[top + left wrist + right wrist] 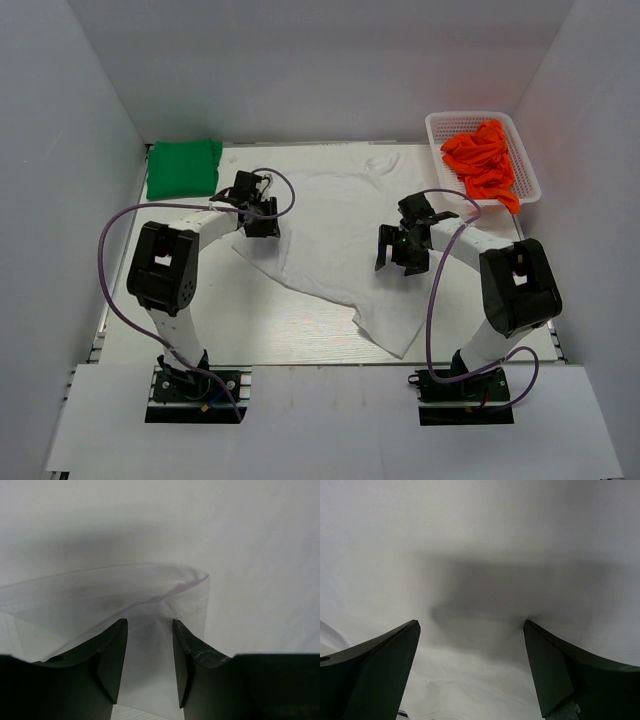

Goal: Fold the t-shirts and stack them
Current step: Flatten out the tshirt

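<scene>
Left gripper (pixel 262 226): I see it at 10 o'clock from table centre, on the white t-shirt's left border. On the left wrist view its fingers (pixel 112 652) stand a little apart, one on each side of a raised hemmed fold. I cannot tell whether they press the cloth.
Right gripper (pixel 401 262): jaws spread wide, pointing down over the shirt's right half at about 3 o'clock. Only smooth cloth and the gripper's shadow lie between the fingers.
White t-shirt (pixel 330 235): lies spread across the middle. Its far edge runs along 12 o'clock, and a corner reaches toward 5 o'clock, close to the near edge.
Green t-shirt (pixel 183 168): folded into a compact block in the far-left corner at 10 o'clock, just beside the left wall and apart from the white one.
Open room: I have bare table (pixel 190 320) from 6 to 9 o'clock, and a narrower strip at 4 o'clock by the right arm.
Edges: white panels close off the left, far and right sides.
Basket (pixel 432 124): white lattice at 2 o'clock, holding bunched orange cloth (pixel 483 160) with a strand over its near rim.
Surface: pale, with fine ribs.
Count: two t-shirts, one basket, two arms. I cannot count the orange pieces.
</scene>
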You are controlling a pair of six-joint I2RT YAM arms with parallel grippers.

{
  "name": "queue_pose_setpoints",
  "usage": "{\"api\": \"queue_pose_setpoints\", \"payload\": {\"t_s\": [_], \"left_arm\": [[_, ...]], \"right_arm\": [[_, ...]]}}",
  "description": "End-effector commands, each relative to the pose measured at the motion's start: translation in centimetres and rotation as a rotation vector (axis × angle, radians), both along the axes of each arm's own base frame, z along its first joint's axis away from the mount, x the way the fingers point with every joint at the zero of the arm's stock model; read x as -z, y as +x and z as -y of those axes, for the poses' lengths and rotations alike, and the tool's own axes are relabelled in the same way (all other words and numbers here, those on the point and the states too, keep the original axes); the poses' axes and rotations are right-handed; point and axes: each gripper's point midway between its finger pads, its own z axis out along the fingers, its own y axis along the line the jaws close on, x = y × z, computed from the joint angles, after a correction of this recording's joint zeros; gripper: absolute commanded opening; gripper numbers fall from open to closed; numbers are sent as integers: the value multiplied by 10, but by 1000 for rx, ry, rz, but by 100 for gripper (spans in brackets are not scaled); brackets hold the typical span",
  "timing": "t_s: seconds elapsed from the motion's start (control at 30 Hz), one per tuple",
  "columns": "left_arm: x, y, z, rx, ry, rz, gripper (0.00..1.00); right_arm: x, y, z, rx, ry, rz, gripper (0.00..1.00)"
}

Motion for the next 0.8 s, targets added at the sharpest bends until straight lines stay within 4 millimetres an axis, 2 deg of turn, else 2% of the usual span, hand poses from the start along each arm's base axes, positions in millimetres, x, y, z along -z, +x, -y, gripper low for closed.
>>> {"api": "queue_pose_setpoints", "payload": {"t_s": [0.0,0.13,0.33,0.4,0.53,0.7,0.77], "left_arm": [[-12,3,10,30,-55,15,51],[-12,1,23,54,-119,1,50],[-1,-3,23,49,-117,-55,41],[2,-3,22,43,-106,-66,41],[-8,0,23,37,-119,-39,40],[-7,-1,30,44,-158,-54,31],[1,0,30,43,-154,-69,20]], "right_arm": [[18,-10,7,7,-44,-65,90],[20,-11,8,5,-48,-69,90],[20,-10,11,12,-59,-62,90],[20,-11,11,10,-60,-65,90],[22,-12,11,5,-59,-68,90],[21,-11,9,4,-57,-62,90],[20,-10,10,4,-62,-57,90]]}}
